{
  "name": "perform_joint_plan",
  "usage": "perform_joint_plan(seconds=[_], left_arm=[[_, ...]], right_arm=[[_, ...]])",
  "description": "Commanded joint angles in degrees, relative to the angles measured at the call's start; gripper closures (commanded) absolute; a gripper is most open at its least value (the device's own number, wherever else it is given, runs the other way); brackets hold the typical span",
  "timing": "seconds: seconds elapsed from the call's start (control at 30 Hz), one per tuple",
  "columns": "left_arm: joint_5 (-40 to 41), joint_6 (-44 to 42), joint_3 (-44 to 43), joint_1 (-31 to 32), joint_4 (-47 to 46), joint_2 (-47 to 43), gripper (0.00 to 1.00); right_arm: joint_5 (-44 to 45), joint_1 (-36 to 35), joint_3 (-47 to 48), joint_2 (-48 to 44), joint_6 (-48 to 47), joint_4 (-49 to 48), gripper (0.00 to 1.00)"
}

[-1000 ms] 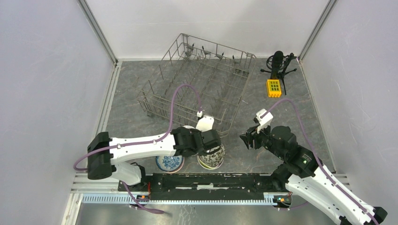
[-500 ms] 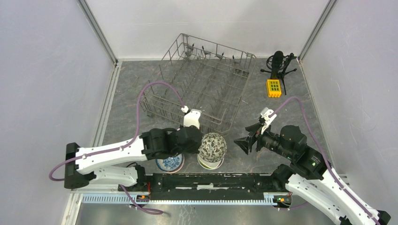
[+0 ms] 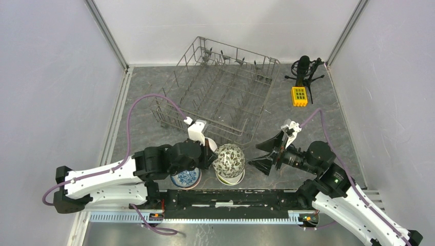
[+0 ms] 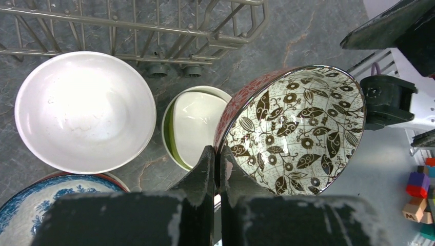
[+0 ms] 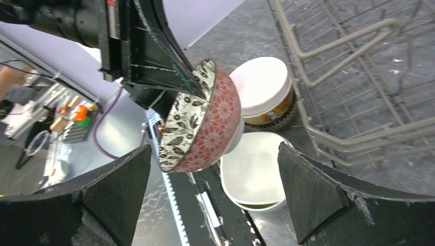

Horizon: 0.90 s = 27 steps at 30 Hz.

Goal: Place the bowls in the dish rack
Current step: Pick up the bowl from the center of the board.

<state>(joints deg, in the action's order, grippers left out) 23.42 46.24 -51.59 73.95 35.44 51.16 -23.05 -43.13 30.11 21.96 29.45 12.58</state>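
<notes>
Position of the patterned bowl (image 3: pixel 229 160) relative to the right claw (image 3: pixel 262 156) is the governing relation. The bowl is held somewhat tilted, raised above the green-rimmed bowl (image 4: pixel 197 125) on the surface. Its leaf-printed inside is turned mostly up and its red outside and foot mostly down. The left claw (image 4: pixel 216 154) is clenched on the bowl's near rim, one finger inside and one outside. The right claw is fully released, its jaws spread and aimed at the bowl from the right, near but not touching. A handover is judged likely; for that, the far rim must pass between the spread jaws.

The dish rack (image 3: pixel 241 56) lies beyond both claws and no bowl is seen in it. A white bowl (image 4: pixel 84 110) and a blue-and-white bowl (image 4: pixel 31 210) remain on the surface near the rack's front edge.

Against the frame a second earlier, the bowl is found lifted and tilted, the left arm drawn back leftward, and the right claw opened wider and brought closer.
</notes>
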Motion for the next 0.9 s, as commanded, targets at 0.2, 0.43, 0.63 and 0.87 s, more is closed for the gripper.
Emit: perform_joint_plan(seconds=[0.2, 0.43, 0.63, 0.87], left_arm=[[0.03, -0.09, 3.98, -0.13, -15.28, -5.31, 0.98], [-0.34, 0.56, 3.95, -0.12, -16.89, -4.72, 0.98], [-0.07, 0.87, 4.44, -0.13, -18.45, -4.57, 0.98], [0.28, 1.22, 5.80, -0.17, -21.22, -5.33, 0.98]], right_arm=[[-6.54, -0.31, -5.80, 0.96, 10.52, -14.11, 0.02], [-6.98, -0.36, -8.72, 1.44, 15.02, -20.52, 0.02], [-8.21, -0.30, -10.24, 3.00, 18.92, -26.23, 0.03], [-7.03, -0.35, -11.68, 3.45, 22.56, -30.83, 0.06]])
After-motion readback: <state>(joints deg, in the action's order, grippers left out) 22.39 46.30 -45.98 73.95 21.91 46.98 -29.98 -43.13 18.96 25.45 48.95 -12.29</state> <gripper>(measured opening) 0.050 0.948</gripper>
